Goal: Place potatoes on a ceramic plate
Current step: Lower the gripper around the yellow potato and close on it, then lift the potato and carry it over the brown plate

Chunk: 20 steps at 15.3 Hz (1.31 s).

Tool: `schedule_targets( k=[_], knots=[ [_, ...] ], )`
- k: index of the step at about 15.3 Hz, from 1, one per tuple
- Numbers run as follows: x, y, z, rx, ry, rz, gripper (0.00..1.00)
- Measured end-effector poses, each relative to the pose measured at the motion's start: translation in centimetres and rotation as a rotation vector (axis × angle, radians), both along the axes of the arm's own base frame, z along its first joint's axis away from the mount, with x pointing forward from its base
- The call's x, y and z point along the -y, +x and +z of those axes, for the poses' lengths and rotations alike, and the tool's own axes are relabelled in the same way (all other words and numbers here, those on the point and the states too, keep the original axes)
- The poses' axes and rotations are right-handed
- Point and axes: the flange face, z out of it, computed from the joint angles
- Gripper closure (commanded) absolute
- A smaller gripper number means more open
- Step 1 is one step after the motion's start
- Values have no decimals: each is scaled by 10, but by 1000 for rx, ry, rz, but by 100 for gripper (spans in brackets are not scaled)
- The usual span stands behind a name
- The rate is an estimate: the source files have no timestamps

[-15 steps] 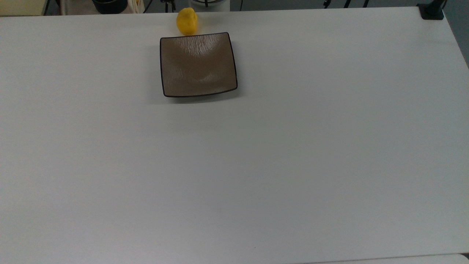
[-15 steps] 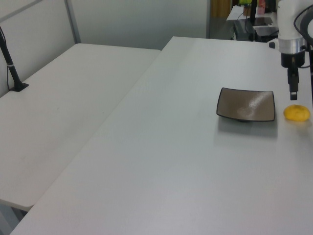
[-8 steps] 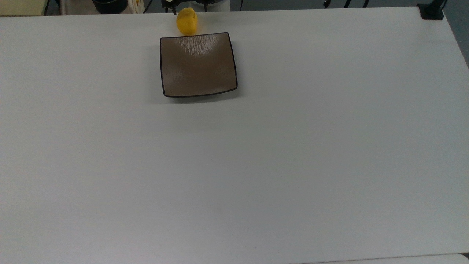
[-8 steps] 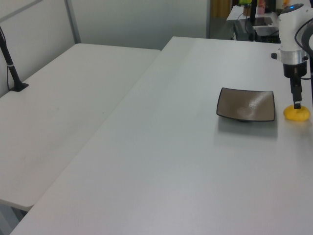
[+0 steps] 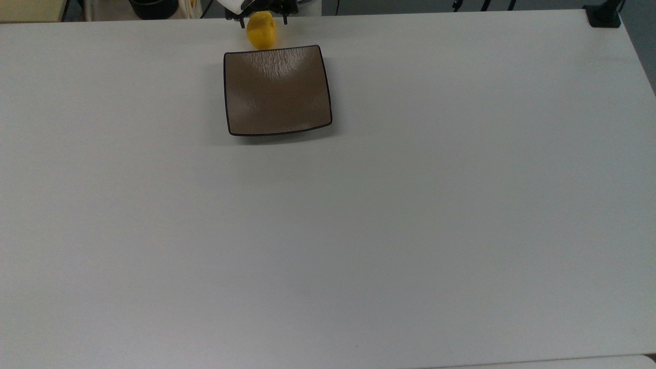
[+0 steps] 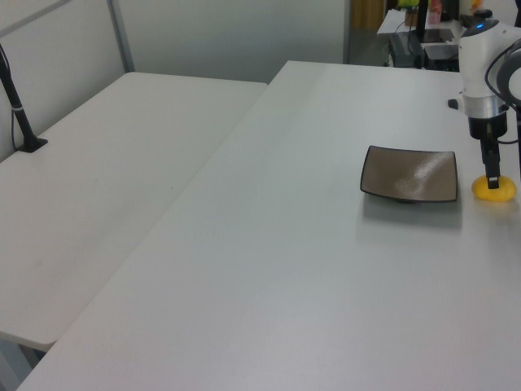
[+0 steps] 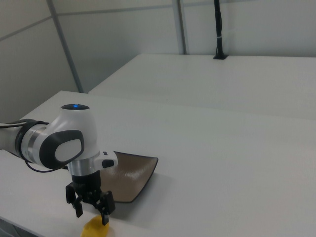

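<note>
At the far edge of the white table [image 5: 410, 205] in the top view, 1 yellow potato [image 5: 261, 29] lies just beyond the far rim of the square brown ceramic plate [image 5: 277, 91], apart from it and not on it. The gripper [image 7: 92, 213] hangs straight down over the potato [image 7: 95, 228], its 2 fingers [image 7: 105, 212] spread apart, 1 on each side of the potato's top. In the left view the potato [image 6: 494, 190] sits just right of the plate [image 6: 409, 173], with the gripper [image 6: 492, 175] down at its top. The plate [image 7: 129, 178] carries nothing.
</note>
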Motion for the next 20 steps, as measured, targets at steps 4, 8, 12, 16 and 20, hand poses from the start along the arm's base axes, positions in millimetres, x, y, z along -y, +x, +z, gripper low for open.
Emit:
schedule_targets(
  k=[4,8,12,16,20],
  knots=[
    [2,0,-11,-23,-6,3,0],
    [3,0,-17,-34,-12,9,16],
    [4,1,-20,-37,-22,20,50],
    [8,2,-19,-35,-22,13,50],
    [9,3,-15,-25,-22,12,50]
  ],
)
